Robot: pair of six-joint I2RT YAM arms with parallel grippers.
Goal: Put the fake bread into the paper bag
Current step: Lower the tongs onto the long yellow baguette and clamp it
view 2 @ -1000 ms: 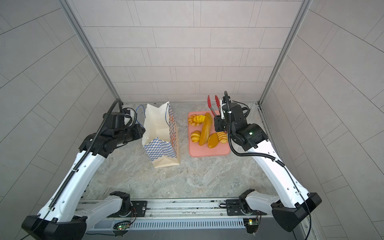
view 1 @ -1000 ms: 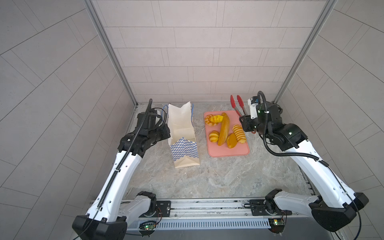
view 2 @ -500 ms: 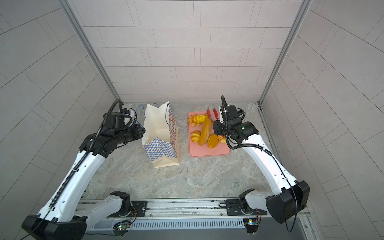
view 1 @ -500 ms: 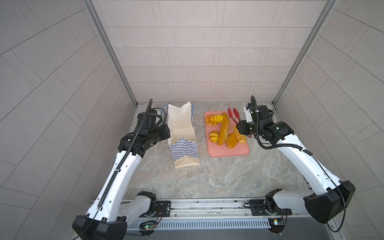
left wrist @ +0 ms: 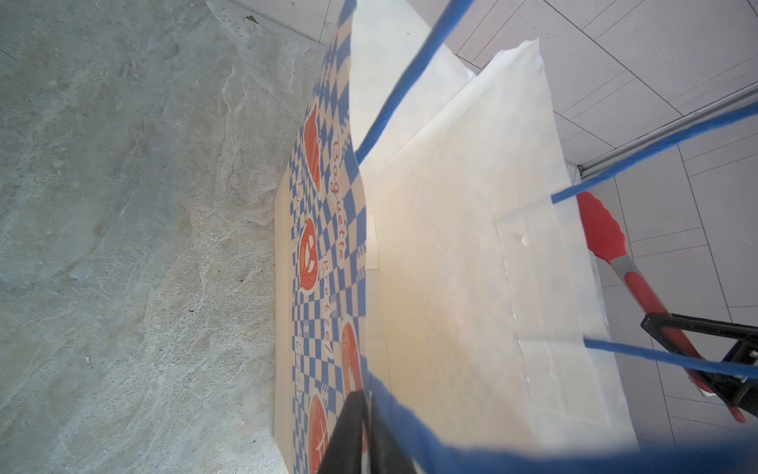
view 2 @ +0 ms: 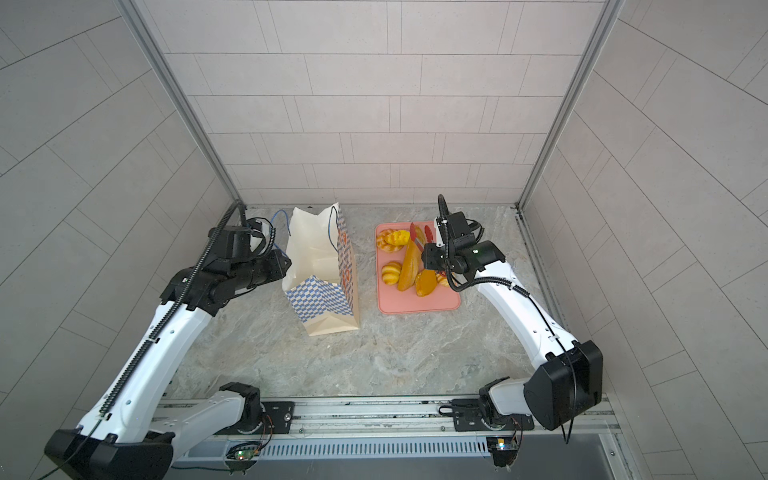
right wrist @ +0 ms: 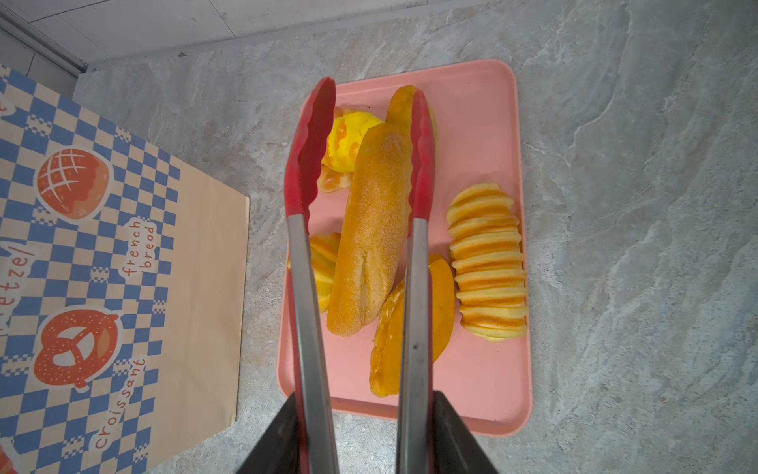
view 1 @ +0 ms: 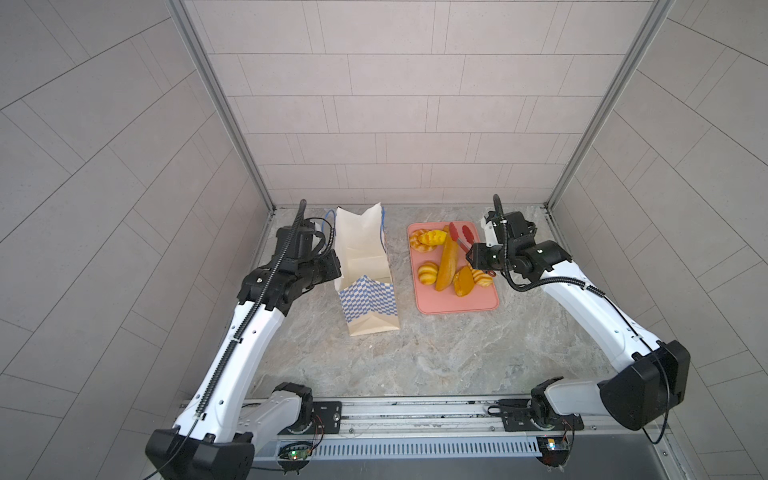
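The paper bag (view 1: 365, 291) (view 2: 328, 291) stands upright with its mouth open, left of the pink tray (view 1: 457, 303). My left gripper (left wrist: 367, 400) (view 1: 332, 266) is shut on the bag's near rim, beside a blue cord handle (left wrist: 393, 94). The fake bread lies on the tray: a long baguette (right wrist: 373, 230) (view 1: 448, 266), a striped roll (right wrist: 488, 262) and several smaller buns. My right gripper (right wrist: 363, 410) (view 1: 478, 255) is shut on red-tipped tongs (right wrist: 311, 164) (view 2: 417, 239). The tongs' tips are spread and straddle the baguette from above.
The pink tray (right wrist: 484, 390) (view 2: 415, 305) lies flat on the marble table, close to the back wall. Tiled walls and metal corner posts close in the back and both sides. Bare marble stretches in front of bag and tray.
My right arm has swung left with the tongs, from behind the tray's right corner to above the bread. The tong arms are spread about as wide as before. The left arm and bag have not moved.
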